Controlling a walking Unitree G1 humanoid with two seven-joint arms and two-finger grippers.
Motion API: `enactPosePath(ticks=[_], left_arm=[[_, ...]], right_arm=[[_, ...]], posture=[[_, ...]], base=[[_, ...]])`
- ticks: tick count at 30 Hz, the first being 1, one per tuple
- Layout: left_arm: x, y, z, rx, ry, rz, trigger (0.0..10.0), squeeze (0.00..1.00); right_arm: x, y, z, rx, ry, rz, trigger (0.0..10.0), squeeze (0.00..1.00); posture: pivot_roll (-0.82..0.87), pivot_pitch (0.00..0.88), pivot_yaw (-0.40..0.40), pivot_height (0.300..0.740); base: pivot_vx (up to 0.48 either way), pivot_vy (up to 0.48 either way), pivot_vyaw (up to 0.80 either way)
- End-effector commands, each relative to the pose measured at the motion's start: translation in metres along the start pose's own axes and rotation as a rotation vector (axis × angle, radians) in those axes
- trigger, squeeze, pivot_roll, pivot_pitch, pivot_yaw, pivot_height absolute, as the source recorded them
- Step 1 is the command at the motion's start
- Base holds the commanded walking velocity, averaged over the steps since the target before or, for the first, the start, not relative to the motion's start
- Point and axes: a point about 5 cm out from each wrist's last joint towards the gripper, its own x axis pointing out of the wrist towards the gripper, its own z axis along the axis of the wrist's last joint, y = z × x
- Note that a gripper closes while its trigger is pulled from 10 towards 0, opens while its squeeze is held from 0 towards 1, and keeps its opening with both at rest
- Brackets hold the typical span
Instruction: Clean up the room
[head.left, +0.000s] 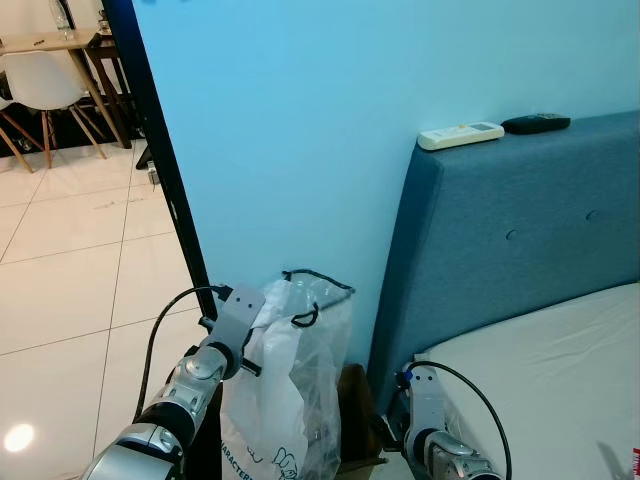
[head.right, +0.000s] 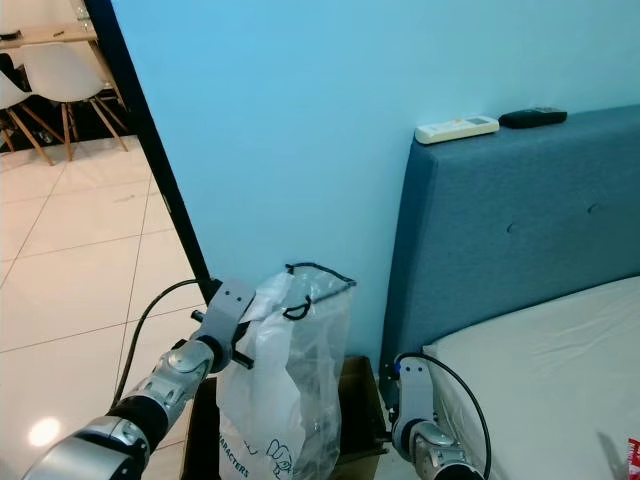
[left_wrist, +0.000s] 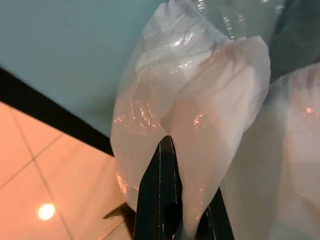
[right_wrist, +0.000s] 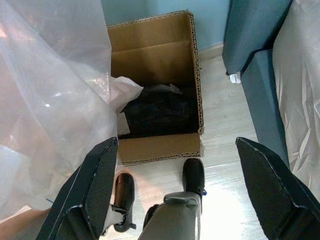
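Blue wall (head.left: 290, 120), tiled floor (head.left: 70, 270), bed (head.left: 560, 370). Left gripper (left_wrist: 167, 200), jaws closed, grips a plastic bag (head.left: 290, 400) printed "CHARACTERS". Right gripper (right_wrist: 175, 190) jaws wide apart, holding nothing, above box (right_wrist: 155, 95).

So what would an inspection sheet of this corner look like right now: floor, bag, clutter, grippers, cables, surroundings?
Surface: pale wood floor by the bed, white tiles beyond.
Job's things: clear plastic bag held up; cardboard box below, dark stuff inside.
Clutter: white remote and black remote on the headboard.
Grippers: left gripper shut on the bag; right gripper open above the box.
Cables: black cable looping along left arm.
Surroundings: blue wall, bed mattress, white chair.
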Motion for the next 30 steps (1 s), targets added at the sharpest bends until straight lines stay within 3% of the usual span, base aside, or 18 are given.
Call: enactPosePath(ticks=[1,12,13,23,28,29,30], left_arm=[[-0.004,0.008,-0.010,0.045,0.024,0.025,10.0,0.00],[-0.008,-0.002,-0.025,0.102,0.078,-0.028,10.0,0.00],[-0.009,-0.005,-0.030,0.111,0.093,-0.042,10.0,1.00],[-0.011,-0.008,-0.037,0.137,0.117,-0.040,10.0,1.00],[-0.012,0.001,-0.037,0.206,0.128,-0.015,10.0,1.00],[-0.012,0.012,-0.033,0.263,0.123,-0.015,10.0,0.87],[-0.013,0.020,-0.030,0.301,0.120,-0.017,10.0,0.87]], right_arm=[[-0.001,-0.002,-0.007,-0.023,0.032,-0.018,10.0,0.00],[-0.002,-0.003,-0.010,-0.040,0.045,-0.027,10.0,0.00],[-0.002,-0.003,-0.009,-0.034,0.039,-0.028,10.0,0.00],[-0.001,-0.003,-0.005,-0.019,0.014,-0.024,10.0,0.00],[-0.001,-0.003,-0.002,-0.022,0.006,-0.022,10.0,0.00],[-0.001,-0.004,0.000,-0.024,0.001,-0.024,10.0,0.00],[-0.001,-0.004,0.001,-0.025,-0.001,-0.025,10.0,0.00]], posture=[[-0.07,0.034,0.005,0.740],[-0.07,0.044,0.008,0.740],[-0.07,0.047,0.007,0.740],[-0.07,0.045,0.004,0.740],[-0.08,0.041,0.001,0.740],[-0.08,0.039,0.000,0.740],[-0.08,0.039,0.000,0.740]], base=[[0.000,0.000,0.00],[0.000,0.000,0.00],[0.000,0.000,0.00],[0.000,0.000,0.00],[0.000,0.000,0.00],[0.000,0.000,0.00],[0.000,0.000,0.00]])
